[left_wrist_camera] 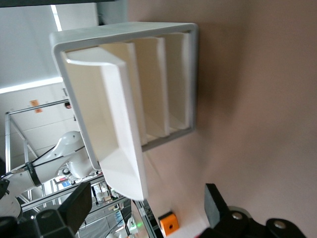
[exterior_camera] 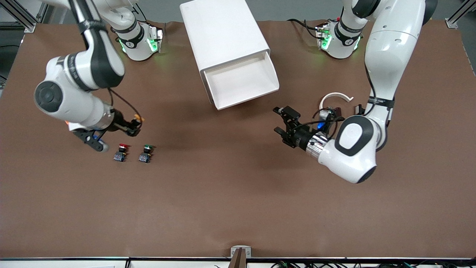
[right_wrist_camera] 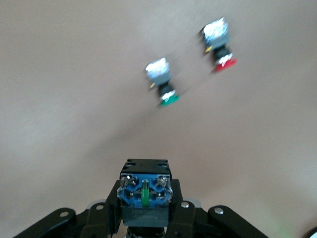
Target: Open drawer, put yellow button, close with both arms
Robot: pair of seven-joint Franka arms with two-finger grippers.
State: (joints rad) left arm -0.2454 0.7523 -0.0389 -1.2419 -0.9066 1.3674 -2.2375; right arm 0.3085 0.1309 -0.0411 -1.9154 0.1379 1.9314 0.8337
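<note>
White cabinet (exterior_camera: 223, 33) sits mid-table w/ its top drawer (exterior_camera: 241, 80) pulled open. Left gripper (exterior_camera: 284, 121) hangs over bare tabletop toward the left arm's end, fingers spread, nothing in them. Right gripper (exterior_camera: 135, 124) is pinched on the yellow button (exterior_camera: 139, 119), up over the table by the red button (exterior_camera: 121, 152) and green button (exterior_camera: 145, 152).

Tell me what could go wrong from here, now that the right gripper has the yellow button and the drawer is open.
1. The right gripper pinches the yellow button only by its small block base, so it might twist or slip during the carry to the drawer.
2. The red button and green button lie on the table just below the gripper; a low move could knock them.
3. The left gripper is moving, open, close to the drawer's front, so the arms could crowd each other there.
</note>
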